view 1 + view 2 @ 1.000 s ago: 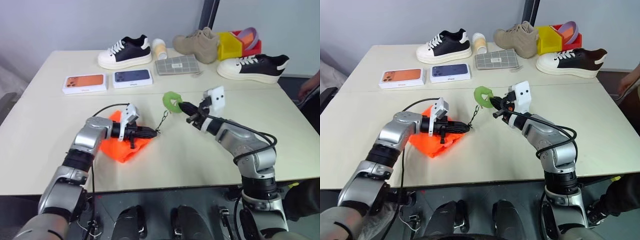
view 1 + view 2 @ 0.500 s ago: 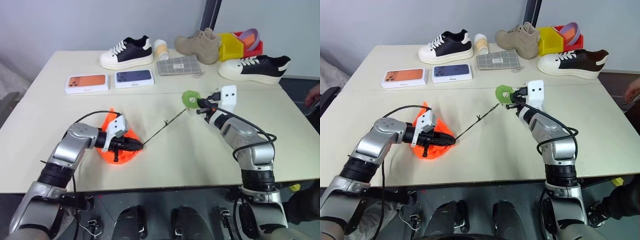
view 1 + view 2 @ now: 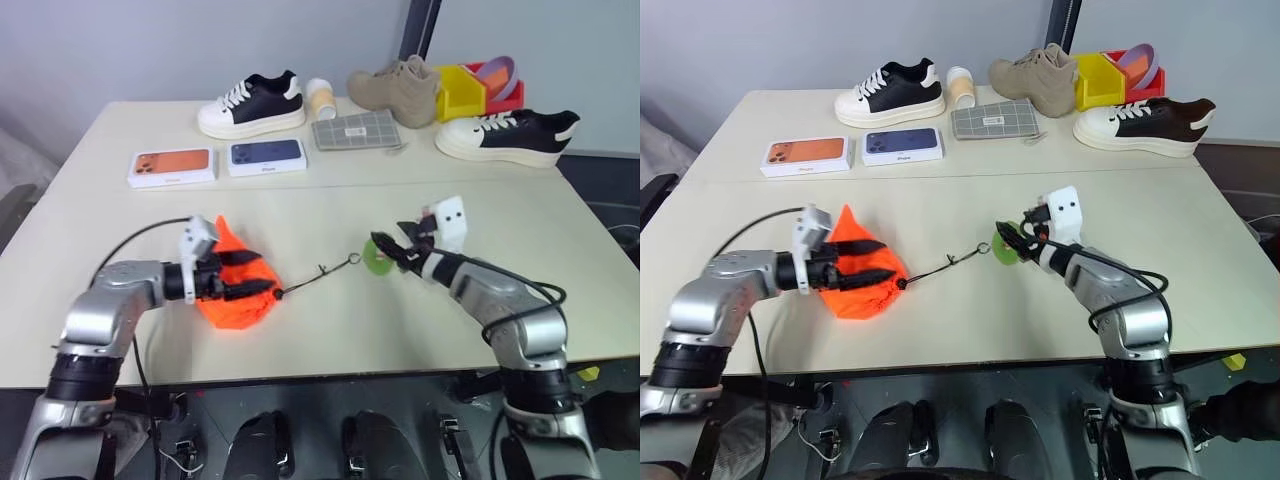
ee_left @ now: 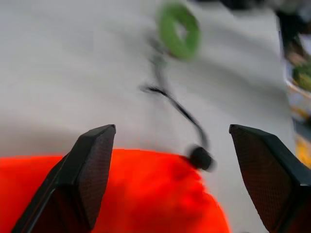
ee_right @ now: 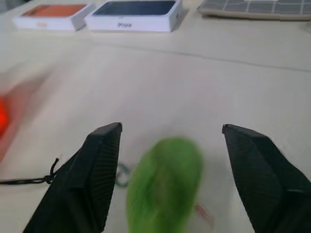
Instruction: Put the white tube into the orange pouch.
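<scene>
Grippers first: our left gripper has its two black fingers spread apart, both over the orange pouch, and it is not squeezing the cloth. Our right gripper is spread wide too, with the green disc sitting loose just in front of its fingers. A dark cord runs across the table from the disc to the pouch.

We cannot tell whether the white tube is inside the bunched pouch. The pouch looks pulled shut, but we cannot tell how close the job is to done.

Next, we should pull both arms away slowly and straight, so no finger hooks the cord and drags the pouch.
</scene>
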You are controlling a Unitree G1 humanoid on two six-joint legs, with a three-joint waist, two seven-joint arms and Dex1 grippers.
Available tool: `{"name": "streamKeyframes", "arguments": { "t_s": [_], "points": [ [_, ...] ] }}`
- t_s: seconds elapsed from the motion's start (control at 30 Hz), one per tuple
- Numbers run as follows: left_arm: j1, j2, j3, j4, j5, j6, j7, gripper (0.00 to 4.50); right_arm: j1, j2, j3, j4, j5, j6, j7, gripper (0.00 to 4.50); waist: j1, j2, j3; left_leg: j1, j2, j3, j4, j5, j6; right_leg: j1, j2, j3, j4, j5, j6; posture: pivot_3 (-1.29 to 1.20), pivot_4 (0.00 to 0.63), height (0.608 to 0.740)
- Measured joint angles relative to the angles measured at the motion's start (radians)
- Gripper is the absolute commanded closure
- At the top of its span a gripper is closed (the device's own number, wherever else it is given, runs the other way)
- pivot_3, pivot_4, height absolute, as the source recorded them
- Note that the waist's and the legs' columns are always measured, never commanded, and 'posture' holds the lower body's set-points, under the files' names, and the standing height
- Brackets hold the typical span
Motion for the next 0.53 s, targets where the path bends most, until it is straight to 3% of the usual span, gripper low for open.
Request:
{"name": "streamKeyframes", "arguments": {
  "t_s": [0.1, 0.33, 0.53],
  "points": [
    [0.096, 0.003, 0.102, -0.062, -0.001, -0.011, 0.098, 0.43, 0.072, -0.049, -0.013, -0.011, 0.003, -0.084, 0.095, 0.95, 0.000, 0.000, 0.000, 0.000, 0.000, 0.000, 0.000, 0.000, 0.000, 0.000, 0.000, 0.000, 0.000, 0.000, 0.000, 0.00, 0.150, 0.740],
    [0.308, -0.039, 0.184, -0.136, 0.034, -0.093, 0.253, 0.43, 0.158, -0.127, -0.035, -0.002, 0.009, -0.208, 0.242, 0.95, 0.002, -0.001, 0.000, 0.001, 0.000, 0.000, 0.000, -0.003, 0.005, 0.002, -0.001, -0.001, -0.001, 0.000, 0.000, 0.00, 0.150, 0.740],
    [0.363, -0.058, 0.206, -0.168, 0.039, -0.123, 0.311, 0.43, 0.164, -0.133, -0.038, 0.042, 0.007, -0.262, 0.289, 0.95, 0.003, -0.001, 0.000, 0.001, 0.000, 0.000, 0.000, -0.004, 0.006, 0.002, -0.002, -0.001, -0.001, 0.000, -0.001, 0.00, 0.150, 0.740]
  ]
}}
